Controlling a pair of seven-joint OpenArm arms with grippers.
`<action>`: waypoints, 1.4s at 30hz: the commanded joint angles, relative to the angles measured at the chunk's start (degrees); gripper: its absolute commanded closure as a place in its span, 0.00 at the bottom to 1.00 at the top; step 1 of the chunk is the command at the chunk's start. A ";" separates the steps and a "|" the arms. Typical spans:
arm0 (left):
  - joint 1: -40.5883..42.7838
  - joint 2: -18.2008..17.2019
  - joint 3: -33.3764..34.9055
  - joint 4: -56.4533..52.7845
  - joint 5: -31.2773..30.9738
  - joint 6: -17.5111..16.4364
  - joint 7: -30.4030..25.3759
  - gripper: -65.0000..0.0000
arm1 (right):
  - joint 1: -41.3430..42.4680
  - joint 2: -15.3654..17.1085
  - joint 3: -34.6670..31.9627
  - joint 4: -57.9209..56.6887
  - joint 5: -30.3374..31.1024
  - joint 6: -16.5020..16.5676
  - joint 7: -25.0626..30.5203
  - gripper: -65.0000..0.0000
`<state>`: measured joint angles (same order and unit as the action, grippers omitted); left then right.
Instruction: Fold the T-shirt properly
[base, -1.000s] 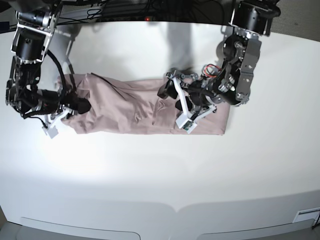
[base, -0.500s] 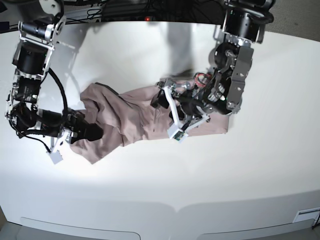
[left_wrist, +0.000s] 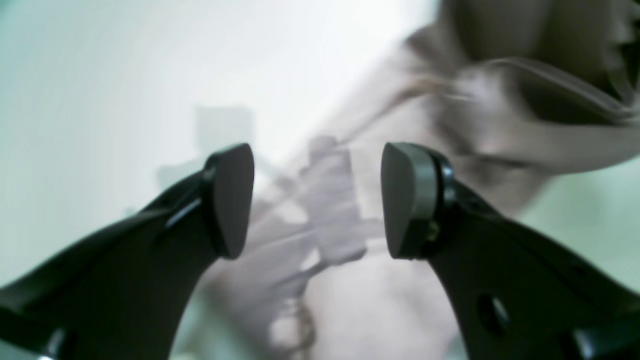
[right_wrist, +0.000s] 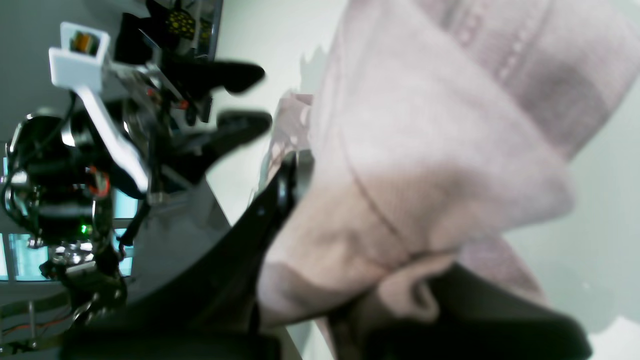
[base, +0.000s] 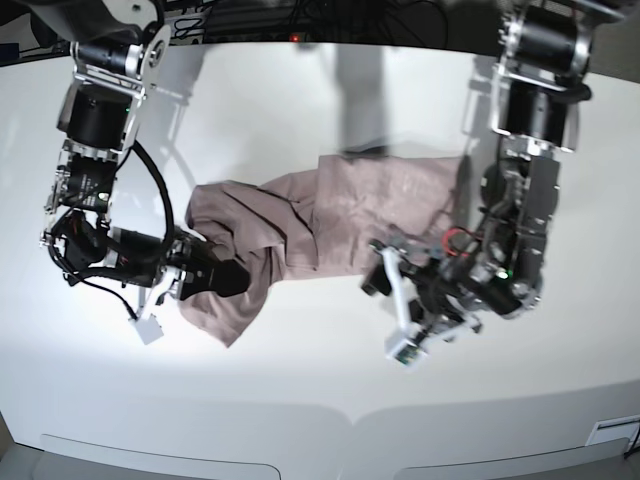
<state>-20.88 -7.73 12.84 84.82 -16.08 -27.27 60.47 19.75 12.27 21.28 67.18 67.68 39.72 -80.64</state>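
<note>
The T-shirt (base: 300, 225) is spread, rumpled, across the middle of the table (base: 300, 380). Its left end is clamped in the right gripper (base: 215, 277). The left gripper (left_wrist: 317, 200), at lower right, is held apart and empty beside it.

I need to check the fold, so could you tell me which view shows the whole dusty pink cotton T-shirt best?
The base view: the whole dusty pink cotton T-shirt lies bunched on the table. The right wrist view shows one gripped fold; the left wrist view only blurred cloth.

Right tool (right_wrist: 350, 280) clamped on a bunched fold of the pink T-shirt (right_wrist: 425, 150); left tool (right_wrist: 245, 97) beyond, fingers apart, over the pale desk (right_wrist: 600, 210).
</note>
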 joint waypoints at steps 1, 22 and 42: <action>-1.73 -1.14 -0.13 1.73 -0.46 1.07 -0.02 0.40 | 1.86 -0.48 0.07 1.07 2.19 0.28 0.64 1.00; -1.99 -19.89 -0.13 3.72 -10.64 8.02 4.52 0.40 | 2.40 -21.27 -0.39 1.01 -6.16 0.28 1.70 1.00; -1.99 -20.33 -0.13 3.74 -11.41 7.98 4.68 0.40 | 2.45 -21.27 -25.68 0.66 0.28 0.28 7.54 0.64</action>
<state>-21.28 -27.20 13.13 87.50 -27.11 -19.44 65.84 20.64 -8.58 -4.43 67.11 66.17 39.70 -73.73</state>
